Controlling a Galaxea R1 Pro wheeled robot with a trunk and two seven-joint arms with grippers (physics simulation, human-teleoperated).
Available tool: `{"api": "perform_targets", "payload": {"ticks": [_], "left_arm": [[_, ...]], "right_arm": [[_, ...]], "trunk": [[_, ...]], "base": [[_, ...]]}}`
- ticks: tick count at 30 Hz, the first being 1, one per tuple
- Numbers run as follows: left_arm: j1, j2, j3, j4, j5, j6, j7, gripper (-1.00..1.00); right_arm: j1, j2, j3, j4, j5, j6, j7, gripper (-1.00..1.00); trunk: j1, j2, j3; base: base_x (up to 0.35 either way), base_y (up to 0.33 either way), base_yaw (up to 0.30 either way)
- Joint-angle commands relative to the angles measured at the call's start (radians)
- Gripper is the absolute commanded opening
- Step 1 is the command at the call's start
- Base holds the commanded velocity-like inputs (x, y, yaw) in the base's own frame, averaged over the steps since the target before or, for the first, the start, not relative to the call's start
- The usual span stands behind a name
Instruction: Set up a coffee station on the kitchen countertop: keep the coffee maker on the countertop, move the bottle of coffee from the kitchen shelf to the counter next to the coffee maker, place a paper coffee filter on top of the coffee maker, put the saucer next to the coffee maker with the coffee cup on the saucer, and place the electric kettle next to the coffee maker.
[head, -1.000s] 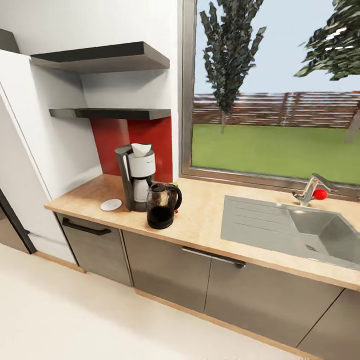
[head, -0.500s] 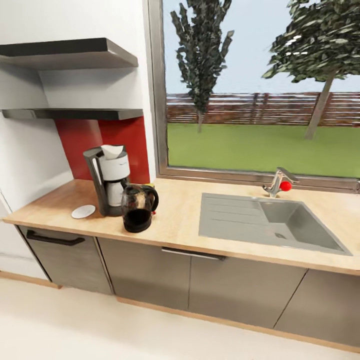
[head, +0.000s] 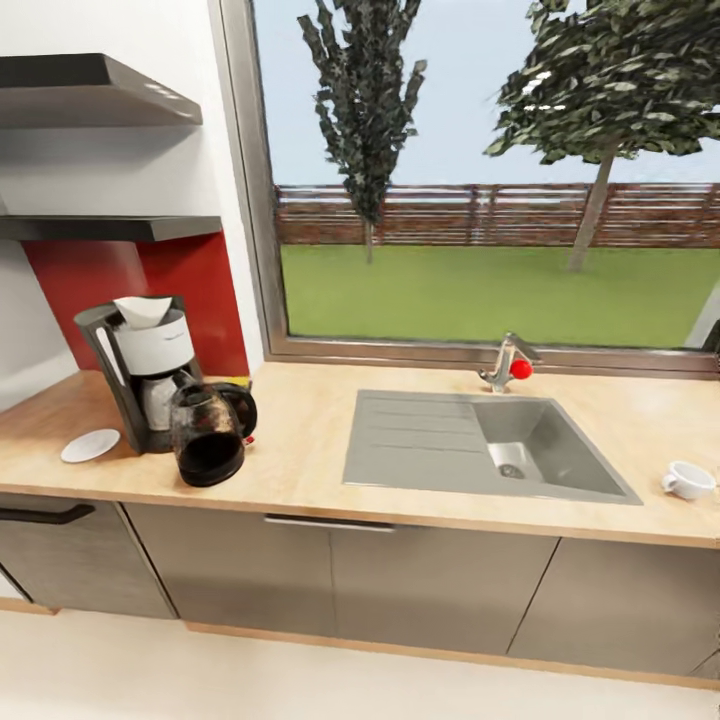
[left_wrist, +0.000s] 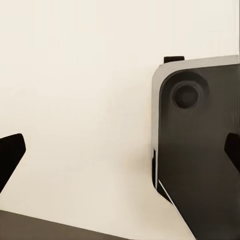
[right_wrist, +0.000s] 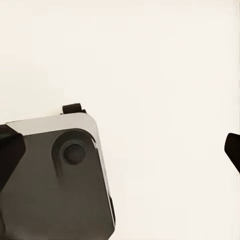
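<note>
The dark grey coffee maker (head: 138, 375) stands at the left of the tan kitchen countertop (head: 300, 460), with a white paper coffee filter (head: 142, 311) on top. The electric kettle (head: 207, 436) stands right in front of it, touching or nearly so. The white saucer (head: 90, 445) lies bare to the machine's left. The coffee cup (head: 688, 480) sits far right on the counter, beyond the sink. The dark kitchen shelf (head: 110, 228) hangs above, bare where visible. The bottle of coffee is hidden or out of view. My left gripper (left_wrist: 120, 155) and right gripper (right_wrist: 120, 150) are open and hold nothing, both over pale floor.
A grey sink (head: 480, 445) with a red-knobbed tap (head: 508, 366) fills the counter's middle. A large window (head: 480, 180) runs behind it. Grey cabinet fronts (head: 420, 580) stand below, cream floor in front. A yellow sliver (head: 236, 381) peeks out behind the kettle. The robot's dark base (left_wrist: 200, 150) shows under the grippers.
The head camera has swung right along the counter, so the coffee maker group slid left in the picture and the coffee cup came into sight. The things themselves have not moved.
</note>
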Motion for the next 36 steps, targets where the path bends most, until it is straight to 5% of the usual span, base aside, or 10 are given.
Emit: {"api": "perform_targets", "payload": {"ticks": [1, 9, 19, 36], "left_arm": [[-0.001, 0.000, 0.004, 0.001, -0.010, -0.003, 0.004, 1.00], [-0.001, -0.003, 0.004, 0.001, -0.010, -0.001, 0.005, 1.00], [-0.001, -0.003, 0.004, 0.003, -0.010, 0.000, 0.008, 1.00], [0.001, -0.003, 0.004, 0.002, -0.010, 0.001, 0.010, 1.00]], "right_arm": [[-0.001, 0.001, 0.001, 0.001, -0.009, -0.007, 0.000, 1.00], [-0.001, 0.005, 0.004, -0.001, -0.006, -0.008, 0.006, 1.00], [-0.001, -0.027, 0.002, 0.001, -0.003, -0.009, 0.251, 1.00], [-0.001, -0.068, 0.002, 0.001, -0.005, -0.009, 0.258, 1.00]], "trunk": [[0.001, -0.002, -0.002], [0.001, -0.002, -0.002], [0.001, -0.002, -0.002], [0.001, -0.002, -0.002]], "base": [[0.156, -0.232, -0.009], [0.156, -0.232, -0.002], [0.147, -0.237, 0.000], [0.008, -0.285, 0.000]]}}
